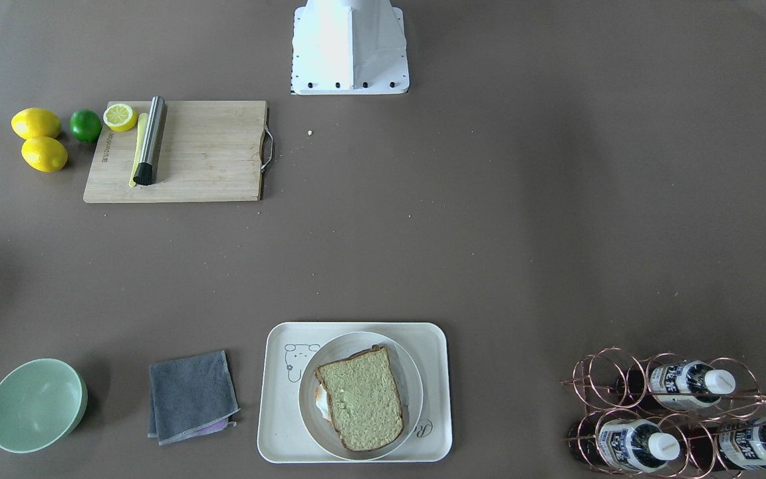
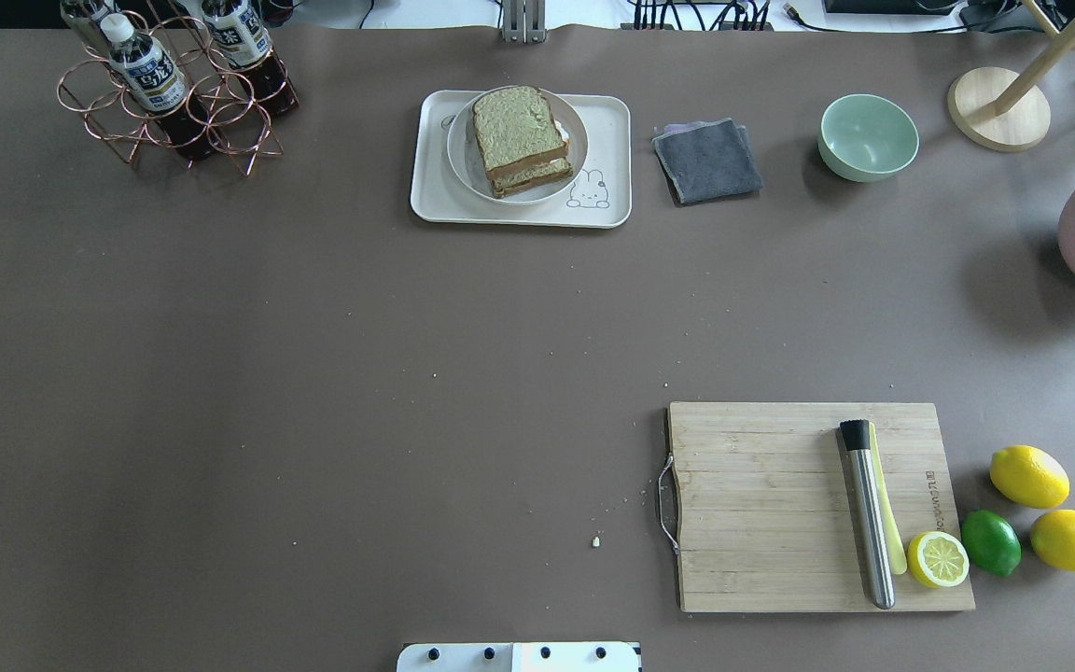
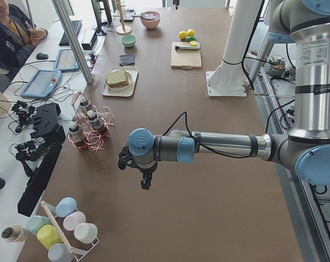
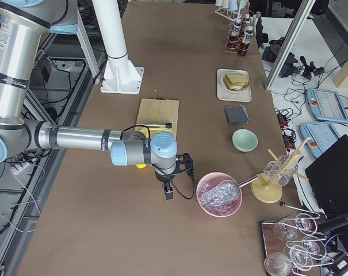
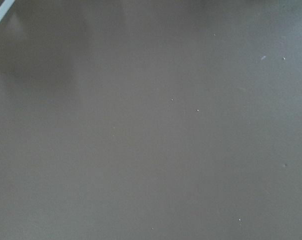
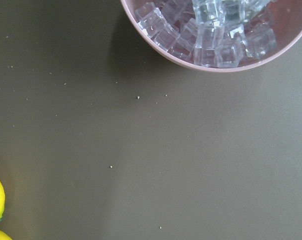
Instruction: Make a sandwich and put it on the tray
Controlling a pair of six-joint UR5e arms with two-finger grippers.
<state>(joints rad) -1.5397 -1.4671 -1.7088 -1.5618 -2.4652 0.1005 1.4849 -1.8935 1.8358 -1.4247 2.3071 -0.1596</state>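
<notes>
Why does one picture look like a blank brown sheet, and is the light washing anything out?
Left wrist view: nothing is wrong with it; it shows only bare table, speckled with crumbs, with a soft shadow at top left. Front-facing view: the robot's white base is blown out to nearly pure white. Right wrist view: sharp, with bright glints on the ice cubes.

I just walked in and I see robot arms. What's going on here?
The sandwich sits finished on a round white plate, and the plate rests on the cream tray. Neither arm is touching it. The left gripper hangs over bare table far from the tray, and the right gripper hangs near a pink bowl of ice cubes. So the sandwich job looks done.
</notes>
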